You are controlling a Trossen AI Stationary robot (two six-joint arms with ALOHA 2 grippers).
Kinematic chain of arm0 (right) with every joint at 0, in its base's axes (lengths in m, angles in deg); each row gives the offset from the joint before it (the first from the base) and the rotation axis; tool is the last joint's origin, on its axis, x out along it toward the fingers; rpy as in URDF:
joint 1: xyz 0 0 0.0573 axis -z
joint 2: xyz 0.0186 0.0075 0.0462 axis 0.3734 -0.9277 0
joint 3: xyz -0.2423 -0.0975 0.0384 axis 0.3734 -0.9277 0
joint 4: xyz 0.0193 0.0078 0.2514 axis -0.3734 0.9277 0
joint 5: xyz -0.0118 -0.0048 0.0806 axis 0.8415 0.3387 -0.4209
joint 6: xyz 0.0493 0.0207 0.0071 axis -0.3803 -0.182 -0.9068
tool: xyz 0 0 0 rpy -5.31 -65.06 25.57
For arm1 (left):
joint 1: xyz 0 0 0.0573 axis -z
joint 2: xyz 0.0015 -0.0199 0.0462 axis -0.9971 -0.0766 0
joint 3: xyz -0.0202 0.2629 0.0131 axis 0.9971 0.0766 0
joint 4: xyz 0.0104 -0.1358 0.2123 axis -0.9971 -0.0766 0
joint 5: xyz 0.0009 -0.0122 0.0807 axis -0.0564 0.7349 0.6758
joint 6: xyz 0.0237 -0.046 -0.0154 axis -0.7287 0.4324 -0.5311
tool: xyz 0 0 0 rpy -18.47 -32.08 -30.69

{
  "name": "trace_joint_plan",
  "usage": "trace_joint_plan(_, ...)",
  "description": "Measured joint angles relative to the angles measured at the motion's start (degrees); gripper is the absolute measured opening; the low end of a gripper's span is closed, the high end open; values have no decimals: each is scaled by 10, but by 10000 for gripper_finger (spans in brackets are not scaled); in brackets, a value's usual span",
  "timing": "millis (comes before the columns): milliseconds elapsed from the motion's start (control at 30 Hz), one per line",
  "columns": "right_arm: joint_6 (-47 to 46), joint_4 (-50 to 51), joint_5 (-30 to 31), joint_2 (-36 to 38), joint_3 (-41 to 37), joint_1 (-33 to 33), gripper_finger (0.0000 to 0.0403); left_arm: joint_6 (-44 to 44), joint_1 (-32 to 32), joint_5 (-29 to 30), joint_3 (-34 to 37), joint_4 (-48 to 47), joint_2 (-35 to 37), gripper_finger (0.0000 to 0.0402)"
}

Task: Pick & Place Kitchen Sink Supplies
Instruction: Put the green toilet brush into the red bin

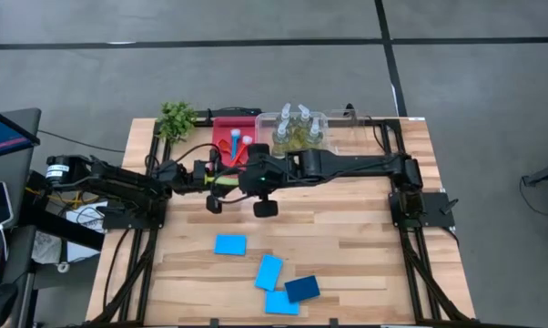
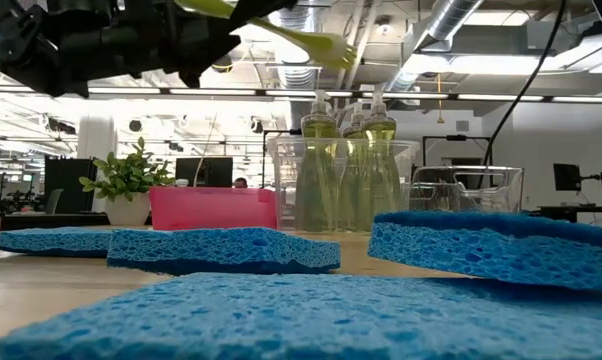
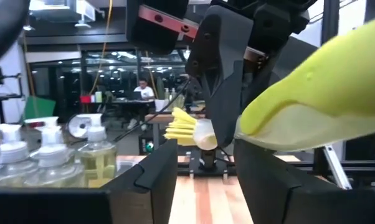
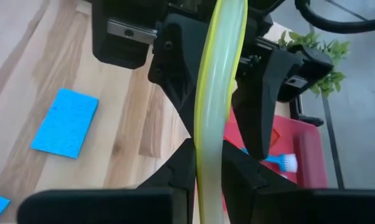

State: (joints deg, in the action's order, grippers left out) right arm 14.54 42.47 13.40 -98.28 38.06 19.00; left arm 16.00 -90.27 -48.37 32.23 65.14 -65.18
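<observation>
Grey floor point(image 1: 256, 64) around my wooden counter point(image 1: 347, 237), dark seams crossing it. Beyond the counter: open ceiling with ducts point(image 2: 461, 25) and strip lights point(image 2: 181, 92), desks with monitors point(image 2: 566, 177), one person point(image 3: 141, 89) seated at a desk far back.

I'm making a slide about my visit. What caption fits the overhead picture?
Both grippers, left and right, meet on a yellow brush above the table; four sponges wait.
</observation>
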Motion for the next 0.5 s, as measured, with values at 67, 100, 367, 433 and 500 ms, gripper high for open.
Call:
trace_joint_plan(67,0,0,0,0,0,0,46,0,0,-12,0,-1,0,162)
trace_joint_plan(100,0,1,0,0,0,0,46,0,0,-19,0,-1,0,163)
trace_joint_plan(367,4,2,-1,0,0,0,46,39,0,-61,-1,-21,0,163)
trace_joint_plan(433,4,2,-1,-1,0,0,46,48,0,-61,0,-22,0,163)
trace_joint_plan(500,4,2,-1,-1,0,0,45,51,0,-60,3,-22,1,163)
